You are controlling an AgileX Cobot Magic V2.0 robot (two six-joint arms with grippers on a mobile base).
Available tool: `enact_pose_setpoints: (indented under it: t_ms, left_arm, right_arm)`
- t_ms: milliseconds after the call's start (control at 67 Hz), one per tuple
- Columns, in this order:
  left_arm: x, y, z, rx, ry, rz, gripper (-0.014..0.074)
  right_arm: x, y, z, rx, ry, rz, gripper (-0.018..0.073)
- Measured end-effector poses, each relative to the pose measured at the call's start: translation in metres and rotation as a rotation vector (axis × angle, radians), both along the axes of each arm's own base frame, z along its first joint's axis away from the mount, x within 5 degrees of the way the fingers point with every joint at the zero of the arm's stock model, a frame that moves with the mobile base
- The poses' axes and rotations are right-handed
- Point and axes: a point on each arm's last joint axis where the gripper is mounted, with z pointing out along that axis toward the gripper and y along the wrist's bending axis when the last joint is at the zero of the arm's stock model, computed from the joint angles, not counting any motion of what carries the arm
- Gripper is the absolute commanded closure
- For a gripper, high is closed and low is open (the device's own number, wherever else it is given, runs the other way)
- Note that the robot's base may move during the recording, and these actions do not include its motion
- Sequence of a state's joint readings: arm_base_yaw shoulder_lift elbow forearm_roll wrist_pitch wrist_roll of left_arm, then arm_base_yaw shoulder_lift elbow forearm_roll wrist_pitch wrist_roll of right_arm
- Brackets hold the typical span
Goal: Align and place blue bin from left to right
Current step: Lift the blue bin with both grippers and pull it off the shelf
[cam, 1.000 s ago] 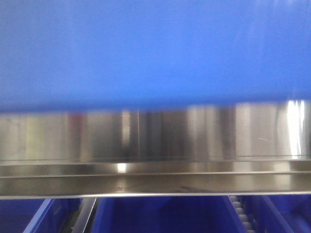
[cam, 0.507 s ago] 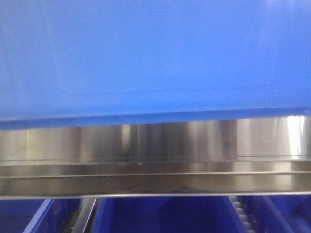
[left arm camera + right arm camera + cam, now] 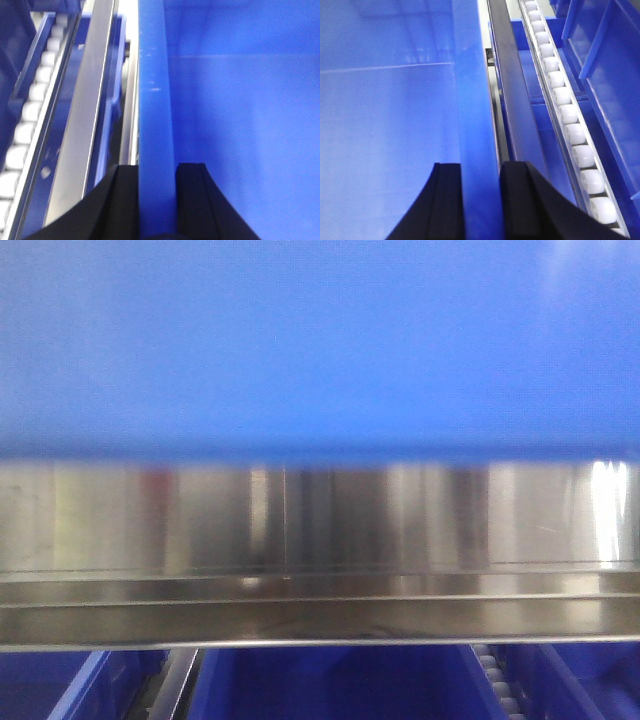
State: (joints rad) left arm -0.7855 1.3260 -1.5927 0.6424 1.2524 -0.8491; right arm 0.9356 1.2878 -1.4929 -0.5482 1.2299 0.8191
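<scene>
Blue bin (image 3: 320, 340) fills the whole upper half of the front view. It is blurred, with its flat side panel facing the camera and its lower edge level across the frame. Directly below runs a wide steel rail (image 3: 320, 610) with bright reflections. Cannot tell from here whether the bin's bottom touches anything. Under the rail are darker navy tubs (image 3: 330, 685), with a strip of roller track (image 3: 497, 680) at lower right.

Left wrist view: left gripper (image 3: 156, 170) is clamped on the bin's left side wall. One black finger (image 3: 125, 200) is outside and the other inside, both against the rim, and the wall fills the gap between them. The bin's smooth interior spreads to the right of the rim. Outside the wall lie the steel rail, a navy tub just beside it, then a roller track with white rollers (image 3: 22, 132) along the far left edge of the view.

Right wrist view: right gripper (image 3: 479, 167) is clamped on the bin's right side wall the same way. Its black fingers (image 3: 520, 200) straddle the rim, one inside and one outside, both touching it. The bin's interior lies to the left. Just outside the wall runs a dark metal bar (image 3: 512, 100), then a roller track with white rollers, then more navy tubs at the right edge of the view.

The bin sits between the two grippers, held at opposite side walls.
</scene>
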Motion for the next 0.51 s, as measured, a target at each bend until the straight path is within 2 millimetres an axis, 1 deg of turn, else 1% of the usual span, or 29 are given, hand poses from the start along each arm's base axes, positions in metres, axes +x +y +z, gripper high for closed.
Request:
enact_pose_setpoints:
  t_ms: [194,403,507]
  left_arm:
    - [-0.0013,0.0024,0.0067,-0.005,-0.026,0.004,0.0707]
    - [-0.0017,0.0029,0.0063,-0.001,-0.020,0.009,0.0707]
    - [-0.0021,0.0036,0.0057,0.003,-0.012,0.015,0.0707]
  right_arm:
    - [-0.0005,0.0014,0.0002,0.007,-0.002,0.006,0.0640]
    - [-0.0006,0.0015,0.0001,0.008,-0.001,0.007,0.0640]
    - [-0.0015,0.0007,0.0042,0.022,-0.007,0.008,0.0640]
